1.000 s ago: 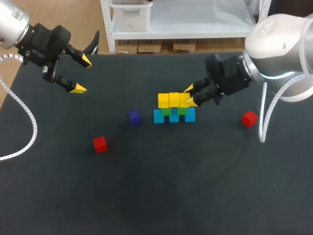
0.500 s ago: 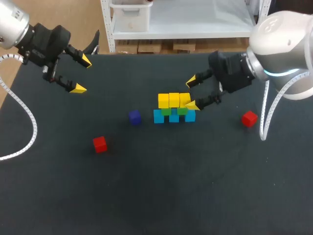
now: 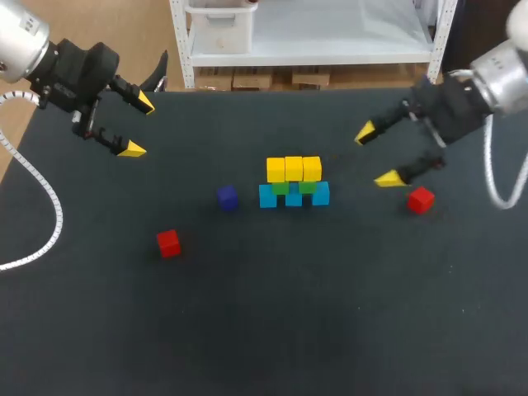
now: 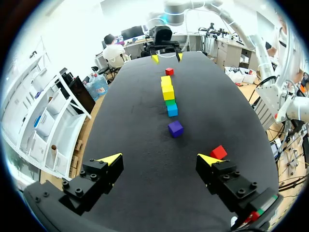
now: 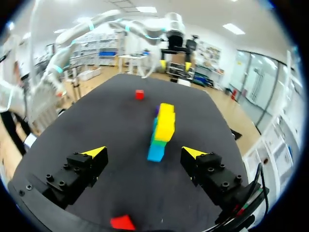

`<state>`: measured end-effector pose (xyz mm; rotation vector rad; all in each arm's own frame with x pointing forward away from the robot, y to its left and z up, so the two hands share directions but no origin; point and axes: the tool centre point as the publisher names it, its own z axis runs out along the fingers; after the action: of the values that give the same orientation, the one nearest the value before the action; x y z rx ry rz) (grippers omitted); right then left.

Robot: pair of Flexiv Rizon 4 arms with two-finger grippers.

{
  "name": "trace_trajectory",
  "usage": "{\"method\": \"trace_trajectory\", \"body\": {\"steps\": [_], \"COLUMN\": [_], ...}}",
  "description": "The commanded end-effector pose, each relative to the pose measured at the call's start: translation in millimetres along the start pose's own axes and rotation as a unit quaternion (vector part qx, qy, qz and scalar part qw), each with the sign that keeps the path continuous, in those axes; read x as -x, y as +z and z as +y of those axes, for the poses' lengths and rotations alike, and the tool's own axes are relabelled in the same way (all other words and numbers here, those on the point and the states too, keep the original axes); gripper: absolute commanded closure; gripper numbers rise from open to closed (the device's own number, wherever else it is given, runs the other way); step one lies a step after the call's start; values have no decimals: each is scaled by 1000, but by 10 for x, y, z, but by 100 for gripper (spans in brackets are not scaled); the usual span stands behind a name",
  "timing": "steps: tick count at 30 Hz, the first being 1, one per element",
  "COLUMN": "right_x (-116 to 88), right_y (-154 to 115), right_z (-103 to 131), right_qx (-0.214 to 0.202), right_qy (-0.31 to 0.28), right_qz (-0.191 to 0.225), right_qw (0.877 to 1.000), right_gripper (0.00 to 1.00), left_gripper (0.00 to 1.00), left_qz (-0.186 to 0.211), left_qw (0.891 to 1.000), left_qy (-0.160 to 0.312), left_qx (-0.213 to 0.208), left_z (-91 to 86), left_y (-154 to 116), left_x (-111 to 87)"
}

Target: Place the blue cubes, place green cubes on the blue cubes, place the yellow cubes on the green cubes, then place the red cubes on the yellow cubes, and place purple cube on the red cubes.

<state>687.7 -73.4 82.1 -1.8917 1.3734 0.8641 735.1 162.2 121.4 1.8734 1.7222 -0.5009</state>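
Head camera: high, behind robot, looks down on tabletop (image 3: 264,330); cube stack (image 3: 293,181) near centre. Left wrist camera: faces cube stack end-on, well away. Right wrist camera: opposite end, nearer cube stack. All three share cube stack.

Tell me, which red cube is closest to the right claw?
The red cube right of the stack, just by the right claw. The other red cube lies far off, left of the purple cube.
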Motion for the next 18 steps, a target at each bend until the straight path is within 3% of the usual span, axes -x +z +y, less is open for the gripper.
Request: {"method": "trace_trajectory", "body": {"steps": [1,4,10,18], "right_x": [-199,-321,-523,-852], "right_y": [-341,-398,-402,-379], "right_z": [17,100,161,243], "right_qx": [96,143,189,188], "right_qy": [-56,-81,-117,-117], "right_qz": [-21,-1,17,22], "right_qw": [994,986,975,975], "right_gripper": [0,0,0,0], "left_gripper": [0,0,0,0], "left_qz": [-1,-1,-1,-1], "left_qw": [1000,1000,1000,1000], "left_qy": [2,2,2,2], "left_qx": [1,1,1,1], "left_z": [-6,-6,-6,-6], "left_y": [-1,-1,-1,-1], "left_x": [-10,-10,-10,-10]}}
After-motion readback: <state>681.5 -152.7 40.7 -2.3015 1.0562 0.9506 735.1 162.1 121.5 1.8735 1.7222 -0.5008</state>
